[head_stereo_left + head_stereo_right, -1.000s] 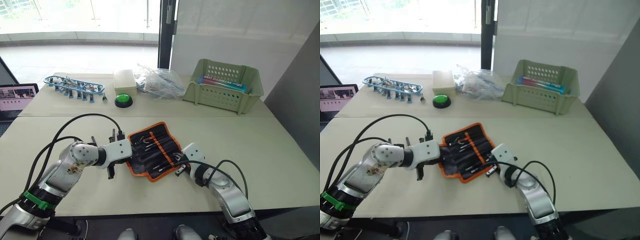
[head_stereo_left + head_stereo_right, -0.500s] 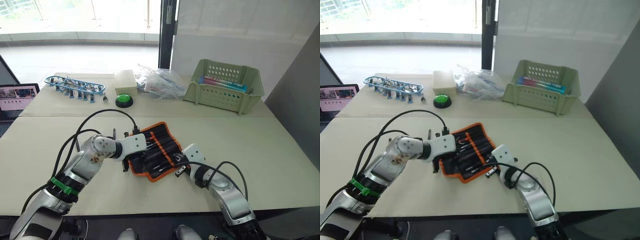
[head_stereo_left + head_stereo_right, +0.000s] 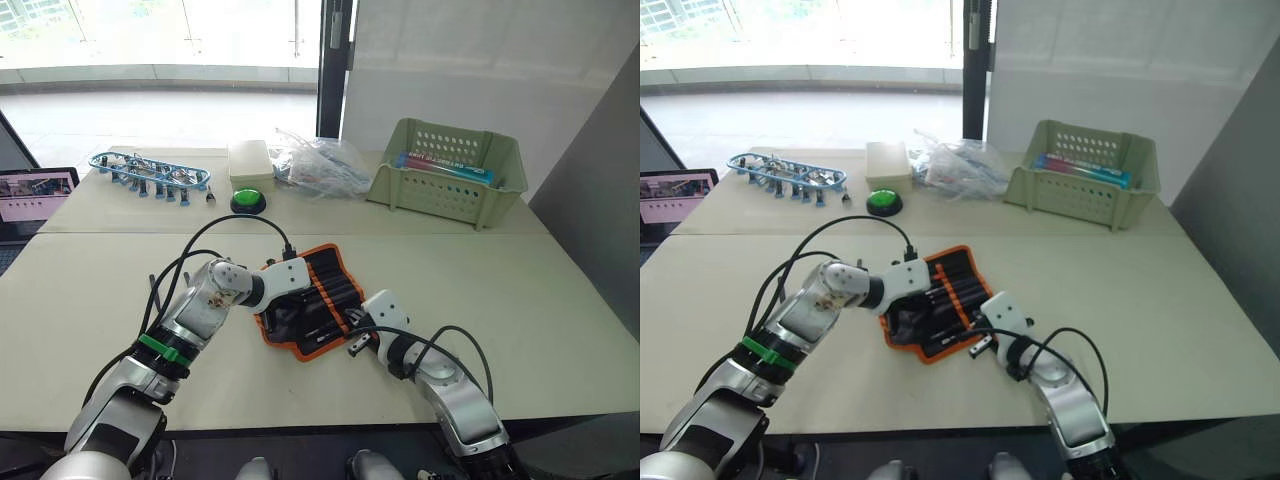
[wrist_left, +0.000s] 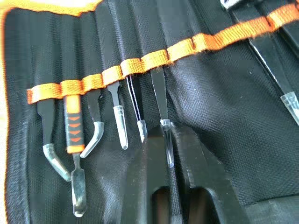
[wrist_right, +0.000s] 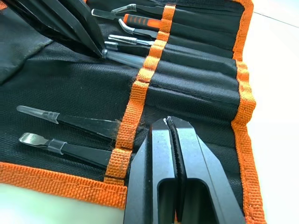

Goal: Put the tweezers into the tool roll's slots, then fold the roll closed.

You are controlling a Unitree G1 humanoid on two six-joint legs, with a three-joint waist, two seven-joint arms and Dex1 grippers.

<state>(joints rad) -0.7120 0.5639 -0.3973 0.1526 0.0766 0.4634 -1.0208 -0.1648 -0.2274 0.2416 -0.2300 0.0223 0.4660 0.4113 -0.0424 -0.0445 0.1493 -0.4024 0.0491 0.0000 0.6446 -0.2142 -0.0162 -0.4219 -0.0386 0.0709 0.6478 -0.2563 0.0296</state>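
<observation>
The tool roll (image 3: 322, 294), black fabric with orange trim, lies unrolled near the table's front middle. Several slim black tweezers (image 4: 115, 100) sit in the slots under its orange band (image 4: 154, 57), and two more (image 5: 79, 122) lie nearer my right gripper. Over the roll's left half, my left gripper (image 4: 164, 129) is shut on the clear-capped tip of one slotted tweezer (image 4: 159, 91). My right gripper (image 5: 169, 122) is shut and rests on the fabric at the roll's right edge (image 5: 243, 93).
A green plastic basket (image 3: 447, 170) stands at the back right. Along the back are a crumpled plastic bag (image 3: 320, 165), a beige box (image 3: 249, 160), a green button (image 3: 246, 201) and a blue oval clip hanger. A screen (image 3: 35, 195) sits far left.
My left gripper has moved right, from beside the roll's left edge to over its slots. The roll's left side has shifted a little. The right gripper has stayed put.
</observation>
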